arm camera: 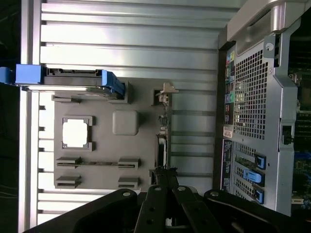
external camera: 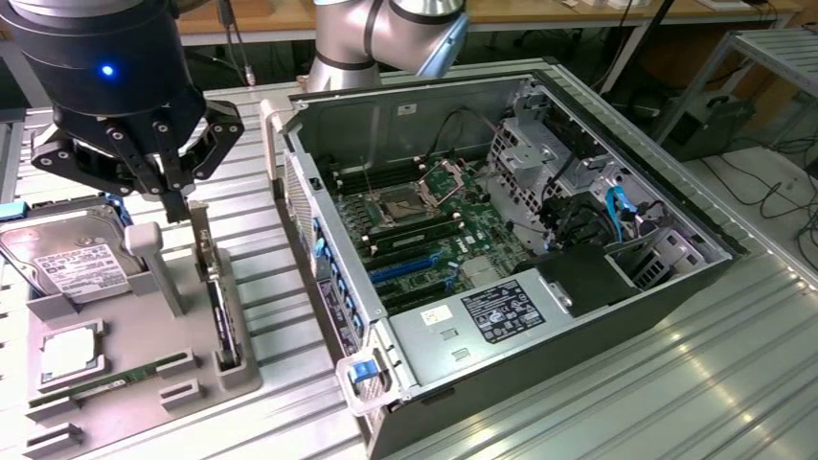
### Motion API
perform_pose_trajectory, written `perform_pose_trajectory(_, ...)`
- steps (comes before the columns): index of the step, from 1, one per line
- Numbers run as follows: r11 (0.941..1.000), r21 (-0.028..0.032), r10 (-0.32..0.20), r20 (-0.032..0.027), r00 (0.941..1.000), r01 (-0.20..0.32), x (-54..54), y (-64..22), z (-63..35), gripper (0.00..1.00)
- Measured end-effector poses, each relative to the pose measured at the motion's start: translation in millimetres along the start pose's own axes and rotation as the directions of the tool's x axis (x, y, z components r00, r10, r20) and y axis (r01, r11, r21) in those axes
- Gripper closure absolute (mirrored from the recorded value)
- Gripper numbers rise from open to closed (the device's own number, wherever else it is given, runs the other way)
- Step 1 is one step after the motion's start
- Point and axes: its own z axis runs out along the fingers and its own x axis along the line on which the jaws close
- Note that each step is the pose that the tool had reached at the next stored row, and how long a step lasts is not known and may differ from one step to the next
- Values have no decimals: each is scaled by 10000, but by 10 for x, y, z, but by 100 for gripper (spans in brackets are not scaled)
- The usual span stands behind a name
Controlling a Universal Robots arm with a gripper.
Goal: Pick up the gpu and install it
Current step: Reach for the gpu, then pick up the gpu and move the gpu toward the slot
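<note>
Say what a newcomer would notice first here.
The open computer case dominates the exterior view's centre and right, its motherboard exposed. At the exterior view's upper left the gripper, fingers shut, hangs over the grey parts holder, right at the end of the gpu standing on edge there.

Honestly nothing here is legible. The hard drive (external camera: pixel 29 241) at the exterior view's left has a white label (external camera: pixel 71 261). The power supply (external camera: pixel 447 353) near lower centre carries a black label (external camera: pixel 503 313) and a small white sticker (external camera: pixel 439 314), but the print's way too tiny.
</note>
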Motion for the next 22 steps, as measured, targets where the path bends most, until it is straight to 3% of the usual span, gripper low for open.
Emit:
perform_pose_trajectory(14,10000,0,0,0,10000,0,1,0,0,89)
perform_pose_trajectory(17,10000,0,1,0,10000,-1,1,0,0,70)
perform_pose_trajectory(18,10000,0,1,0,10000,-1,1,0,0,70)
perform_pose_trajectory(21,10000,0,1,0,10000,-1,1,0,0,52)
perform_pose_trajectory(22,10000,0,1,0,10000,-1,1,0,0,52)
